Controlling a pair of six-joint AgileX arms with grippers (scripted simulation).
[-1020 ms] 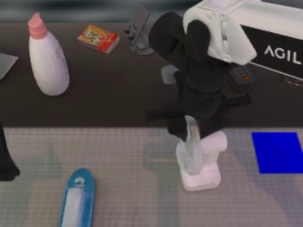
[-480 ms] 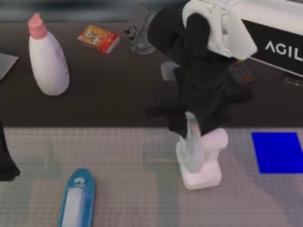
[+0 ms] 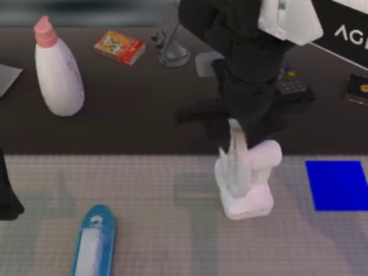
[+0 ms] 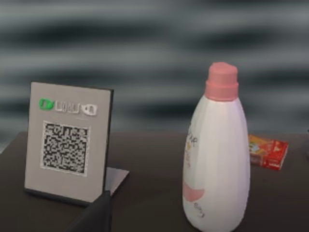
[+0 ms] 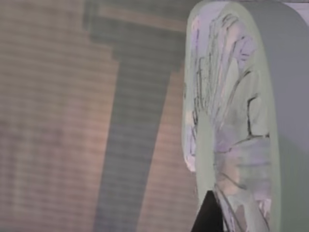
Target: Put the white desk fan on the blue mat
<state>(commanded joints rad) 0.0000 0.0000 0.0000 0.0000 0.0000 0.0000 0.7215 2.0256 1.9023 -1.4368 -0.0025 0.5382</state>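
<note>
Top view: right arm's gripper (image 3: 241,135) is down over the white desk fan (image 3: 244,181); can't tell if it's clamped. Fan has shifted slightly up the picture since half a second ago, so I judge it's gripped and the carry is starting. Left arm parked at left edge.

Left wrist: a pink-capped bottle (image 4: 217,154), a QR sign (image 4: 67,145) and a small red box.

Right wrist: fan grille on the right of the frame.

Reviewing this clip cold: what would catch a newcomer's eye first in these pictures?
The right arm's gripper comes down from the top view's upper right over the white desk fan, which stands near the table's middle. To the fan's right lies the blue mat, bare at the table's right edge. At far left stands a white bottle with a pink cap; the left arm is parked at the left edge.
</note>
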